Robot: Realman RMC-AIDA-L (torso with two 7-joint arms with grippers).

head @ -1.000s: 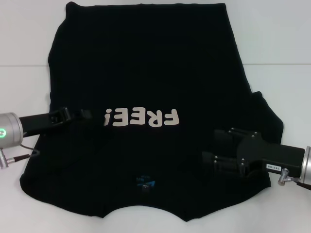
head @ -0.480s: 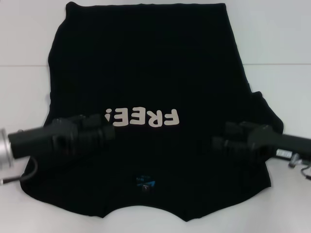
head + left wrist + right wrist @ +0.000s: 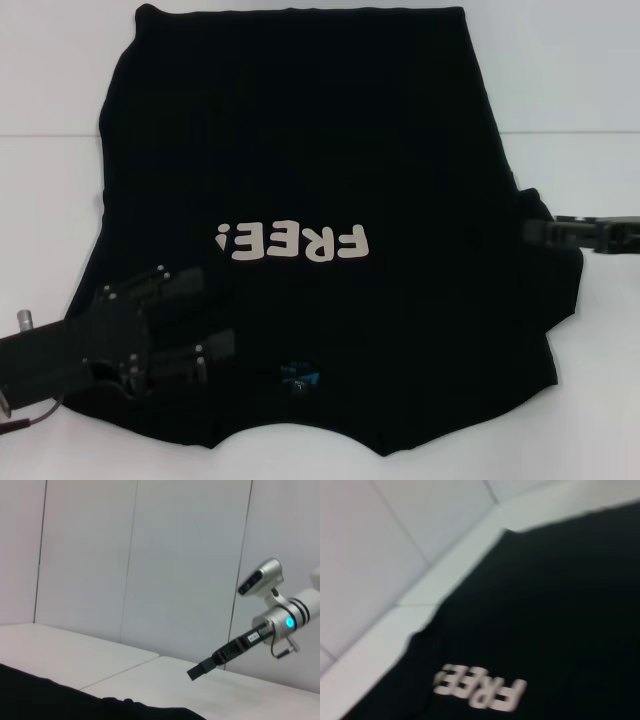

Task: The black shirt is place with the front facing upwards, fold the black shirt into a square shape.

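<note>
Head view shows me the black shirt [image 3: 300, 190] spread flat, front up, covering most of the white bench [image 3: 580, 80], collar toward me. I judge it soft, light and floppy, so I'd pinch it at a hem or sleeve edge. Cream lettering [image 3: 292, 242] reads "FREE!"; a small blue neck label [image 3: 300, 377] is unreadable. My left gripper [image 3: 210, 320] hovers well above the near-left cloth, fingers spread and empty. My right gripper [image 3: 540, 232] sits at the right sleeve; it is empty, but I cannot tell whether it is open or closed.
</note>
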